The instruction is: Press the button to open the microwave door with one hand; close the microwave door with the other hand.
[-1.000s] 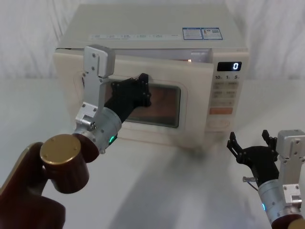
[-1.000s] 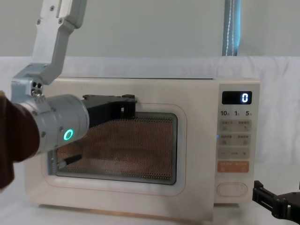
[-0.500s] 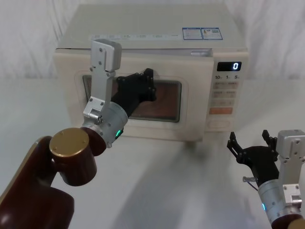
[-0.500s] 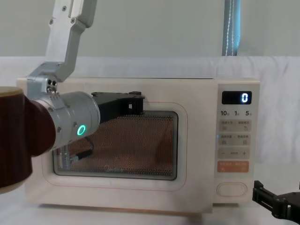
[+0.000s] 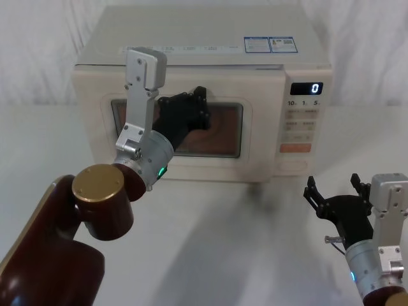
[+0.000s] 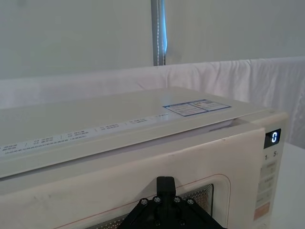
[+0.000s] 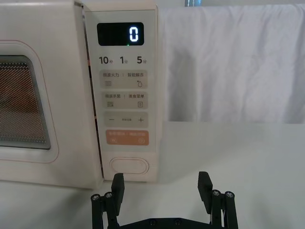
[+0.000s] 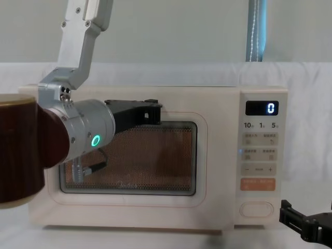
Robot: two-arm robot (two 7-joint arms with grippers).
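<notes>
We record the left black clamp-shaped claw (image 5: pixel 194 108) on its silver-grey cylindrical wrist, reaching far from the left and pressed against the upper part of the wide cream microwave door (image 5: pixel 102 137) with its dark rounded-rectangle window. We cannot tell whether its fingers are spread or closed. In the head and chest views the door is nearly shut, its right edge still standing slightly out from the front of the cream box-shaped microwave (image 5: pixel 210 29); in the left wrist view a thin gap shows at the door's top right corner. Right of the door, on the narrow cream keypad panel (image 7: pixel 152 57), the dark digital display (image 7: pixel 120 34) reads 0. The large plain cream oval button (image 7: pixel 129 167) sits lowest on that panel, under the orange rectangular key (image 7: pixel 127 138). Nearer on the white bench (image 5: pixel 255 242), at right, the right black claw (image 7: pixel 161 190) hangs just in front of the button, apart from it, fingers spread and empty.
</notes>
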